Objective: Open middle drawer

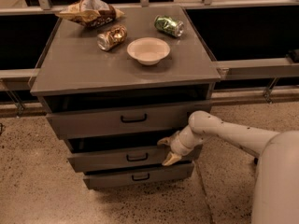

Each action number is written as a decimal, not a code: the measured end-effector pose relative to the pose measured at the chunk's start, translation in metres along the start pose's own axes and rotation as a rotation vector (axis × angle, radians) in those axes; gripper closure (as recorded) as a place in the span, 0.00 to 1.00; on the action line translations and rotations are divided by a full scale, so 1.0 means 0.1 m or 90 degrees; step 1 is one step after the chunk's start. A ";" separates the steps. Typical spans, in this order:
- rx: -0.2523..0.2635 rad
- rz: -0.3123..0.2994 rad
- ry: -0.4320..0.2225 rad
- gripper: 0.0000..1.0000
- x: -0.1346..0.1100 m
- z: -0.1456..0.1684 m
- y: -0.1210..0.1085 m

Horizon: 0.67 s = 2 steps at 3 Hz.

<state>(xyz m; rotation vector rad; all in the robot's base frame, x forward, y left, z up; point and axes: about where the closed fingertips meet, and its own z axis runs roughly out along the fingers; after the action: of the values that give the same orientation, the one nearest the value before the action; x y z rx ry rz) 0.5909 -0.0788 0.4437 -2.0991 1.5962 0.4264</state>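
The middle drawer (117, 158) is the mid-sized grey front with a small black bar handle (137, 157), set between a larger front above and a smaller one below. It stands slightly out, with a dark gap above its top edge. My gripper (167, 150) is at the right end of this front, to the right of the handle. It is open: the upper fingertip (163, 141) is in the gap above the drawer and the lower one (170, 160) lies over the front face. The white arm (233, 134) reaches in from the right.
The top drawer (93, 121) and the bottom drawer (112, 178) also stand slightly out. On the cabinet top (70, 69) lie a white bowl (148, 50), a green can (169, 25), a gold can (112, 37) and a chip bag (88, 10). The floor is speckled stone.
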 end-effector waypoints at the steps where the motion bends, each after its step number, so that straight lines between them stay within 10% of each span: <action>1: 0.000 0.000 0.000 0.31 -0.01 -0.02 -0.03; 2: 0.000 0.000 0.000 0.07 -0.01 -0.02 -0.03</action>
<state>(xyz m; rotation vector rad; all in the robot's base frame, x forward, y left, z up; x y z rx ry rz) 0.5930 -0.0779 0.4462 -2.0991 1.5962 0.4265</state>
